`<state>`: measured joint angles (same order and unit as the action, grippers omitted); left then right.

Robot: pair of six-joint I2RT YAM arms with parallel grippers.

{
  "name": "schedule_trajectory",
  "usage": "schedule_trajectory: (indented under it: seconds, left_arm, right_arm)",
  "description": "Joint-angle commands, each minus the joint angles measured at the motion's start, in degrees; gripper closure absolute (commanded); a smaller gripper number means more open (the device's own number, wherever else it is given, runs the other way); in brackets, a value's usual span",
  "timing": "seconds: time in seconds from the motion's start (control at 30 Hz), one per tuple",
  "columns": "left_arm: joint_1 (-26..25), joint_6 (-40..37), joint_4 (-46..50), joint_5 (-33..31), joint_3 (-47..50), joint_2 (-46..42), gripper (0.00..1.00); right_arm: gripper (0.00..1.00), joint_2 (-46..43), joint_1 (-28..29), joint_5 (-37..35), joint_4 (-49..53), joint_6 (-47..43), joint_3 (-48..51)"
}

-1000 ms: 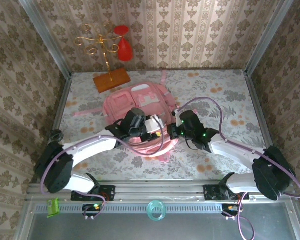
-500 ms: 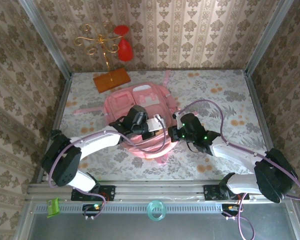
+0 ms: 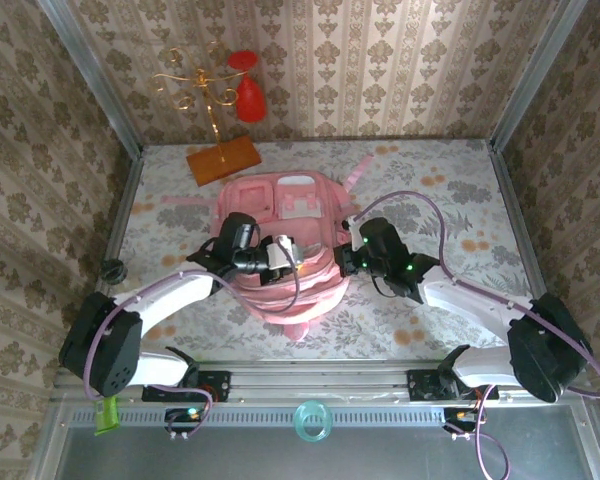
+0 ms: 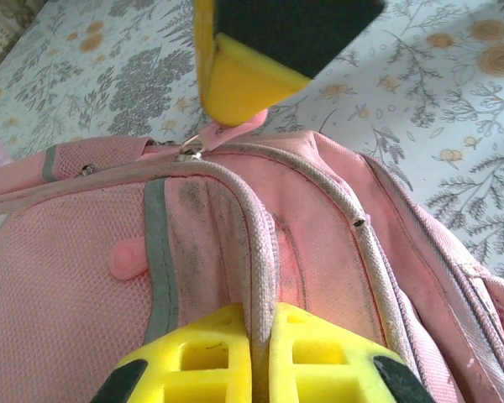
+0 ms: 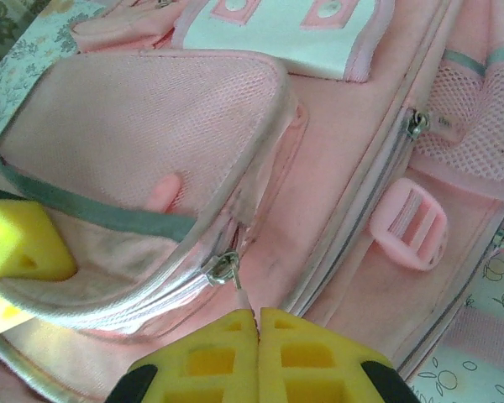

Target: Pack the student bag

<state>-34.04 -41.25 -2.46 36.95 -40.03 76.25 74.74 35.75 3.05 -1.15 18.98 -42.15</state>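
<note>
The student bag [image 3: 280, 205] lies flat mid-table, pink with white-trimmed pockets [image 5: 277, 25]. My left gripper [image 3: 292, 258] is shut on the bag's white piped seam [image 4: 256, 243], which runs up from between its yellow pads [image 4: 210, 353]. My right gripper [image 3: 342, 262] is shut on the pink pull tab of a zipper [image 5: 223, 269] at the corner of the mesh front pocket [image 5: 143, 126]. In the left wrist view that same zipper slider [image 4: 193, 151] hangs below a right finger [image 4: 252, 75]. Both grippers face each other across the bag's near end.
A gold hook stand [image 3: 215, 110] on a wooden base [image 3: 223, 160] stands at the back left with a red item [image 3: 250, 95]. A pink buckle [image 5: 407, 235] sits on the bag. Metal frame posts and patterned walls close in the table. A green ring [image 3: 312, 420] lies on the front rail.
The left gripper closed on the bag's seam and its wrist drew back to the left. The bag turned slightly clockwise. The right gripper stayed shut on the zipper pull.
</note>
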Motion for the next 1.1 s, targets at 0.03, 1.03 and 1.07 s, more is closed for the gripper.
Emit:
schedule_trajectory:
  seconds: [0.03,1.03,1.07]
  left_arm:
    - [0.78,-4.81,3.50,9.52,0.46,-0.87,1.00]
    - [6.83,42.17,-22.33,-35.29,5.72,-10.00,0.08]
    - [7.55,42.18,-20.03,-40.21,6.50,-11.75,0.07]
  right_arm:
    - [1.00,4.43,-3.21,-7.60,0.43,-1.15,-2.45]
    - [0.00,-1.36,-18.02,-49.53,-5.80,-9.52,2.69]
    - [0.00,-0.73,-18.48,-50.05,-10.17,-11.88,4.52]
